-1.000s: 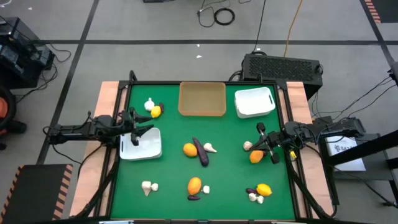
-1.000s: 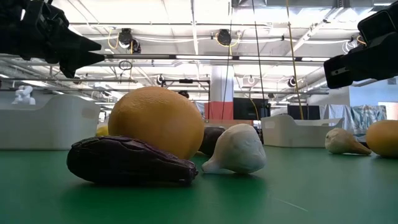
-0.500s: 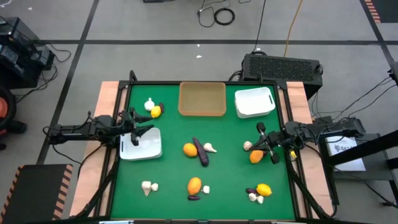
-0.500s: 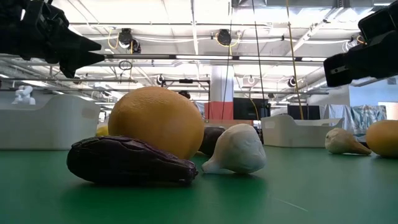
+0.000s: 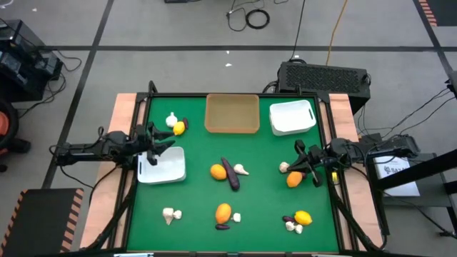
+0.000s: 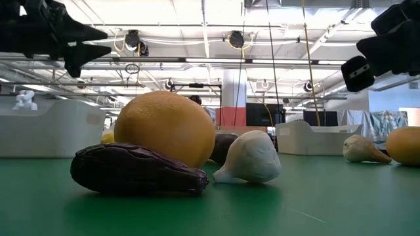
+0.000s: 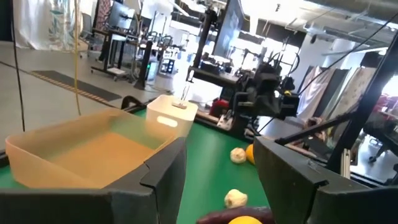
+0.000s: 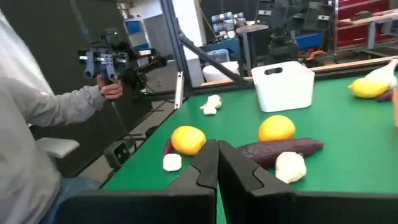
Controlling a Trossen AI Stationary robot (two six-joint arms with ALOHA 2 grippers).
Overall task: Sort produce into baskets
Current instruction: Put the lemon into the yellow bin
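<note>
At the bottom of the high view lie an orange (image 5: 223, 212) with a purple piece and bulb, a garlic bulb (image 5: 169, 213) at lower left and a lemon (image 5: 303, 218) at lower right. At mid-frame, the right gripper (image 5: 303, 161) has its fingers pressed together, empty, beside an orange (image 5: 293, 180); it has lifted and tilted slightly since the earlier frame. At left, the left gripper (image 5: 158, 143), jaws half open and empty, has edged upward to the upper rim of the white basket (image 5: 171, 171). Farthest, along the table's top edge, sit the tan basket (image 5: 232, 113) and the second white basket (image 5: 293, 117). Produce has not moved.
</note>
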